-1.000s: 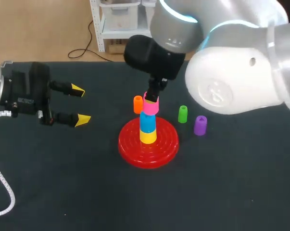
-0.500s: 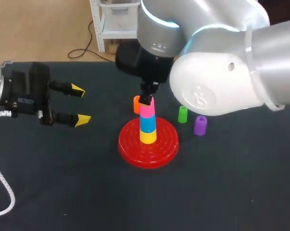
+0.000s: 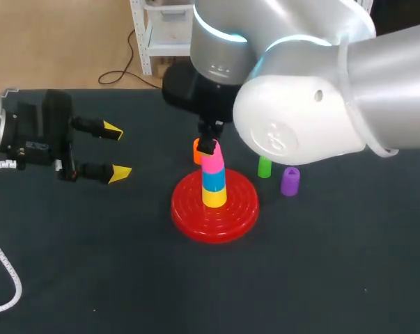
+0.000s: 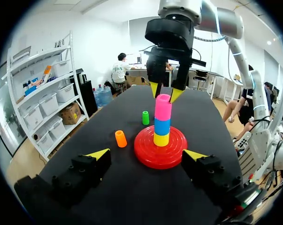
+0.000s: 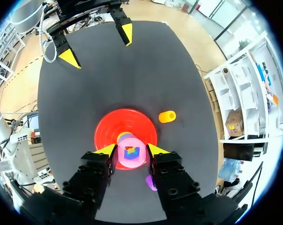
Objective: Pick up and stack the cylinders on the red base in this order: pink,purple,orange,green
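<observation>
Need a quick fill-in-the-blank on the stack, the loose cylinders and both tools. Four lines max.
1. The pink cylinder, gripped by the right tool, sits directly on the ___ cylinder.
2. The lowest cylinder on the red base is ___.
3. The purple cylinder stands on the table next to the ___ one.
4. The left tool holds nothing; its fingers are ___.

Missing words: blue; yellow; green; open.

One round red plastic base [image 3: 189,209]. Six small plastic cylinders, one of each colour: yellow [image 3: 214,197], blue [image 3: 213,179], pink [image 3: 214,162], orange [image 4: 120,138], green [image 3: 265,167], purple [image 3: 290,181].
</observation>
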Robot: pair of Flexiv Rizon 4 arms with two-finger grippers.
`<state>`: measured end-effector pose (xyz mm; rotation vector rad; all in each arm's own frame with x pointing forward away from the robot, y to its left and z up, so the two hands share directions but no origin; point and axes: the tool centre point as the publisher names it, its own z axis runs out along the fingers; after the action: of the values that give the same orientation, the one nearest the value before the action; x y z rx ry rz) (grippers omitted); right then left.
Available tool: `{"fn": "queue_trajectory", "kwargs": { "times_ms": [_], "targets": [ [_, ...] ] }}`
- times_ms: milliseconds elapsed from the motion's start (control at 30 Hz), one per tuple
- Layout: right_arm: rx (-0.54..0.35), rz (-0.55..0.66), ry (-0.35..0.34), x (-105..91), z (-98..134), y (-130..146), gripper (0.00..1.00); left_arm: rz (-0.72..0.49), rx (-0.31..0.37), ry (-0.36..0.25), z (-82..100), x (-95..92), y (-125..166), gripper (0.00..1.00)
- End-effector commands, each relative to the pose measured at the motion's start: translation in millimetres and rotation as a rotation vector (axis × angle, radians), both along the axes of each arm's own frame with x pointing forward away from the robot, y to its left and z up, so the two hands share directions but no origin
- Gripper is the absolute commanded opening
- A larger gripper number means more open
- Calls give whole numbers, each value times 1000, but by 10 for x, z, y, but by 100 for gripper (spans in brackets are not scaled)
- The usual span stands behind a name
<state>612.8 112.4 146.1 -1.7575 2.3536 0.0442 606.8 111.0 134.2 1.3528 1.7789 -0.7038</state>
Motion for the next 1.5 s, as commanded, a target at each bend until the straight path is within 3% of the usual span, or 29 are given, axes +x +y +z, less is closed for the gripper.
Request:
{"fn": "queue_trajectory", "kwargs": {
  "times_ms": [33, 733, 1467, 1500],
  "targets": [
    [2, -4, -5, 12, 0, -2, 0, 1, -5, -5, -15, -4, 6, 100],
    [3, -48, 52, -13, -142, -39, 0, 1, -5, -5, -15, -4, 6, 100],
    [0, -49, 48, -63, -179, -42, 0, 1, -5, -5, -15, -4, 6, 100],
    [-1, -46, 46, -63, -152, -33, 40, 1, -5, -5, -15, -4, 6, 100]
  ]
}}
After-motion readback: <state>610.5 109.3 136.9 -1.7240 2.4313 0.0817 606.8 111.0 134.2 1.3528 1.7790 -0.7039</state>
